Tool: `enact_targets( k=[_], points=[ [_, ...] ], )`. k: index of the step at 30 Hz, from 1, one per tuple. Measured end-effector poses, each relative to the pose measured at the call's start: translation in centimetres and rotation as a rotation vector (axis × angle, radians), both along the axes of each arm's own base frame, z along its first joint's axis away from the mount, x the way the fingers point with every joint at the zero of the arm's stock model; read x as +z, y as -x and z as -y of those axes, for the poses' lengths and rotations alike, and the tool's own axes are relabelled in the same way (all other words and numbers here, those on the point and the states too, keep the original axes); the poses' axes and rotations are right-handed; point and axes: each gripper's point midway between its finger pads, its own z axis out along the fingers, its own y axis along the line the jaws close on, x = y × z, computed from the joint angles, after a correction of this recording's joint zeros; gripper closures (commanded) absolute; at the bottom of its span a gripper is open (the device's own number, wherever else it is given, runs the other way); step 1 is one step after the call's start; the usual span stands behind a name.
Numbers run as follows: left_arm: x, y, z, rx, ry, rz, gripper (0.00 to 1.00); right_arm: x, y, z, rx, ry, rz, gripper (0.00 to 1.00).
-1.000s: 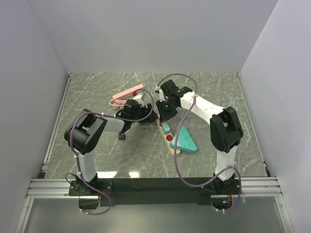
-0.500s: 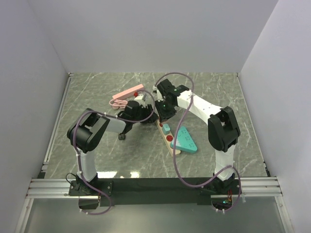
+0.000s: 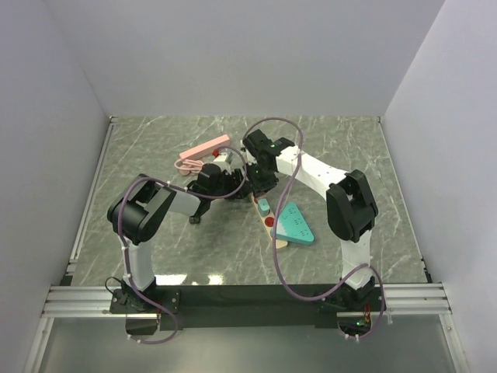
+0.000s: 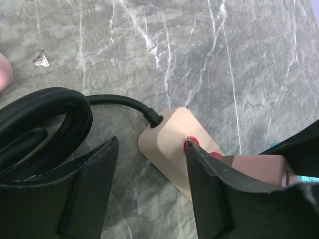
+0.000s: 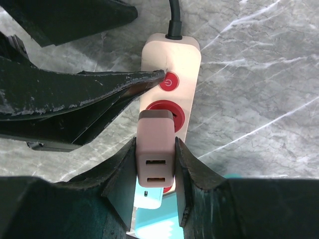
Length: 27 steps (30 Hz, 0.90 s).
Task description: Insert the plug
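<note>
A beige power strip (image 5: 180,55) with a red switch (image 5: 169,81) and red sockets (image 5: 176,113) lies mid-table, its black cable (image 4: 119,102) leading away. My right gripper (image 5: 155,172) is shut on a pinkish-brown USB charger plug (image 5: 155,134) and holds it over the socket beside the switch; whether the pins are in is hidden. My left gripper (image 4: 152,149) is open and straddles the cable end of the strip (image 4: 167,144), one fingertip (image 4: 199,159) at the switch. In the top view both grippers (image 3: 233,183) (image 3: 260,185) meet over the strip's far end.
A teal plug (image 3: 264,206) sits in the strip further along. A teal triangular object (image 3: 296,224) lies right of the strip. A pink strip (image 3: 203,149) with its coiled cord lies at the back left. Grey walls surround the marble table (image 3: 349,155).
My right wrist has turned a little with the plug. My left arm has barely moved.
</note>
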Motion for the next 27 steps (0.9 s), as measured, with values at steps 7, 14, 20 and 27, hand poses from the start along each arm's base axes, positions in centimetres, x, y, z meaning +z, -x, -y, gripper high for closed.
enact_targets(
  k=[7,14,20,27],
  points=[
    [0.0,0.1,0.0,-0.004,0.005,0.001,0.37,0.0,0.1,-0.1,-0.024,0.026,0.018,1.0],
    [0.0,0.2,0.0,-0.009,0.012,0.004,0.32,-0.1,0.1,-0.3,-0.035,0.054,0.035,1.0],
    [0.4,0.7,-0.7,-0.013,0.066,0.009,0.2,-0.2,0.2,-0.3,-0.037,0.07,0.045,1.0],
    [0.6,1.0,-2.1,0.015,0.077,-0.003,0.17,-0.4,0.0,-0.5,-0.047,0.061,0.05,1.0]
  ],
)
